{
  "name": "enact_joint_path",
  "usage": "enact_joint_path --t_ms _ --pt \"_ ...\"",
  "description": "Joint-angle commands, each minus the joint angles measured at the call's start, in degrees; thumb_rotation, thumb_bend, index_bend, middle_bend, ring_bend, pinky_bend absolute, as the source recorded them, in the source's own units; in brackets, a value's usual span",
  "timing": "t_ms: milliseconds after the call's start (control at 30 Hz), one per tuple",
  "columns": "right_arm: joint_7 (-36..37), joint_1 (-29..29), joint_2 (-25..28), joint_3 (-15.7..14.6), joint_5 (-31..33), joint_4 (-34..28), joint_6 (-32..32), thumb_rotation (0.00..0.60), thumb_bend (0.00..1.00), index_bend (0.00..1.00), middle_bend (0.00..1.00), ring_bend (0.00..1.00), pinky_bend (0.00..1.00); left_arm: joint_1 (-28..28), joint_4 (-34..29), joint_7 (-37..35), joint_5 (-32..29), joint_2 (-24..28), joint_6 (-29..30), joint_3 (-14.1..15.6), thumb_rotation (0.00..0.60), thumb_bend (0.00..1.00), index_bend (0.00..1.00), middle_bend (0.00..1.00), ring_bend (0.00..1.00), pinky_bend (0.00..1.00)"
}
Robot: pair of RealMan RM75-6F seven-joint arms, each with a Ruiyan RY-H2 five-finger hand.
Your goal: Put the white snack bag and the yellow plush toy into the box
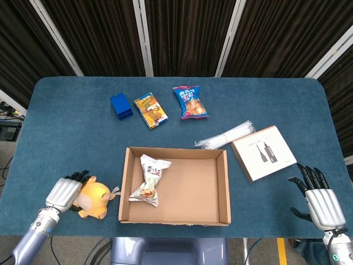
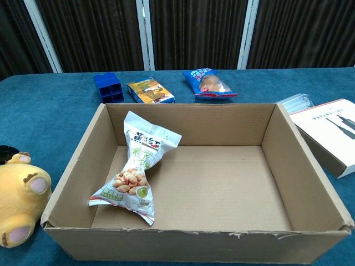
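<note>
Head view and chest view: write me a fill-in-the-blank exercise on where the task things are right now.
1. The white snack bag lies inside the ____.
2. The yellow plush toy sits on the table, outside the box's ____ wall.
3. The ____ hand is at the plush toy.
4. The right hand holds ____.

Missing words: box; left; left; nothing

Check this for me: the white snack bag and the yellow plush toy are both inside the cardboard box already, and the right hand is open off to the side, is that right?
Not quite. Only the white snack bag is inside the cardboard box. The head view shows the yellow plush toy on the table outside the box, with the left hand against it. The right hand is indeed open off to the side.
</note>
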Motion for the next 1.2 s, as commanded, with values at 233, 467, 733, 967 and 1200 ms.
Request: enact_joint_path --t_ms 233,467,733,967,1200 --pt "0.3 0.0 0.0 0.0 -0.1 0.1 0.1 0.6 0.0 0.27 0.01 0.0 0.0 1.4 -3.3 3.5 3.6 1.1 6.7 -0.8 0.6 0.62 0.64 0.48 0.63 0.7" --pt "0.2 0.0 0.0 0.0 -0.2 0.1 0.1 0.6 0.0 0.27 0.01 0.0 0.0 3.0 -8.5 4.9 9.2 4.4 13.1 -0.8 0.6 0.63 0.64 0.48 0.63 0.7" --pt "-0.2 0.0 -0.1 0.1 0.0 0.1 0.1 0.6 0.0 0.27 0.01 0.0 0.0 4.6 -12.6 1.8 18.2 6.9 23.4 -4.0 0.6 0.62 0.64 0.49 0.63 0.7" --pt "-0.3 -0.1 -0.1 0.2 0.1 0.0 0.4 0.6 0.0 0.27 0.01 0.0 0.0 1.9 -12.3 -0.1 20.6 5.1 22.9 -7.2 0.6 0.61 0.64 0.49 0.63 0.7" --pt "0.0 -0.2 0.1 0.4 0.6 0.1 0.5 0.6 0.0 0.27 0.01 0.0 0.0 -4.1 -11.1 -1.5 16.5 -0.4 14.3 -10.4 0.6 0.6 0.64 0.49 0.63 0.7"
